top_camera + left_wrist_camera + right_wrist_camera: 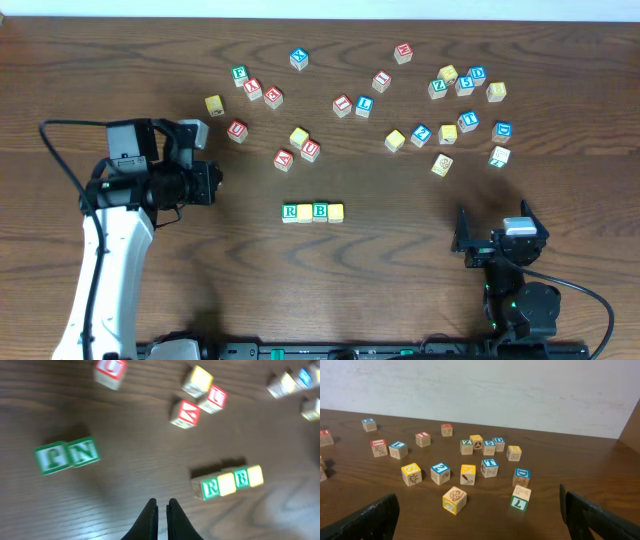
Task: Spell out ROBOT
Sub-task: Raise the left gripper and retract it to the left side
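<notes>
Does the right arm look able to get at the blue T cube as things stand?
Probably yes: the right end effector is open and empty, and the blue T cube stands ahead with nothing directly between, though a yellow cube sits close beside it.

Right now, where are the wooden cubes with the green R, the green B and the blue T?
Wooden green R cube (290, 211): overhead view, top face.
Wooden green B cube (320, 210): overhead view, top face.
Wooden blue T cube (490, 463): right wrist view, top face.
</notes>
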